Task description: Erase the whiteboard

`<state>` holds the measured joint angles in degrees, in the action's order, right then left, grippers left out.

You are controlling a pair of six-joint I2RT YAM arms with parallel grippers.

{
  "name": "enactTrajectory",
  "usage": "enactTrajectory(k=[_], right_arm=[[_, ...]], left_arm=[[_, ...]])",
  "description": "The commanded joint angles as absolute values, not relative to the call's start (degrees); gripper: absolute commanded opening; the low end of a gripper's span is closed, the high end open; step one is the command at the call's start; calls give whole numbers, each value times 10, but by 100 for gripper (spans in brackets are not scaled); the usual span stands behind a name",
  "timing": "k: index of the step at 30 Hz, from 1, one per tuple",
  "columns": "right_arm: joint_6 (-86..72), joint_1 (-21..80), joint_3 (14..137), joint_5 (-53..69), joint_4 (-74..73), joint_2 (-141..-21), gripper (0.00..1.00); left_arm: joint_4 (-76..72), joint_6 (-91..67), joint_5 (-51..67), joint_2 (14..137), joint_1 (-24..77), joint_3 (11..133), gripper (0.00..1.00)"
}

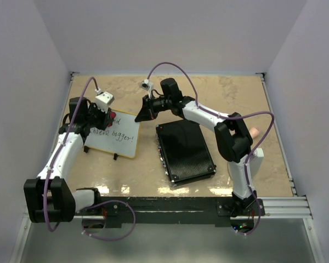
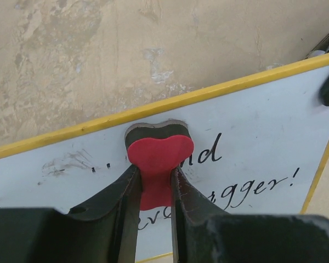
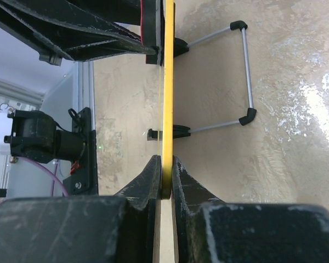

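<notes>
Red eraser (image 2: 159, 156) clenched in left gripper (image 2: 154, 174), pressed on whiteboard (image 1: 123, 137) standing left of case (image 1: 185, 150). Yellow edge pinched by right gripper (image 3: 163, 164). Board looks light, stiff, tippy: grip frame, wipe gently.

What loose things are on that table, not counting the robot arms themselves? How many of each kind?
White rectangular whiteboard with a yellow frame and black handwriting: 1
Red heart-shaped eraser with a grey pad: 1
Black ribbed rectangular case: 1
White and pinkish thing by the right arm: 1
Total: 4
</notes>
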<state>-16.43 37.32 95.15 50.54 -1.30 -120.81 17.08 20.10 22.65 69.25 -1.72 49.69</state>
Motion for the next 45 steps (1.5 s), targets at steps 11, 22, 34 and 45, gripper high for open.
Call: enactTrajectory(k=[11, 22, 34, 45], right_arm=[[-133, 385, 976, 541, -27, -1216, 0], [-136, 385, 970, 540, -20, -1214, 0], [-134, 385, 971, 541, -20, -1216, 0], [-133, 385, 972, 537, -14, -1218, 0]], left_arm=[[221, 212, 201, 723, -145, 544, 0], [155, 149, 214, 702, -10, 490, 0], [140, 148, 216, 700, -116, 513, 0], [238, 185, 258, 745, -86, 555, 0]])
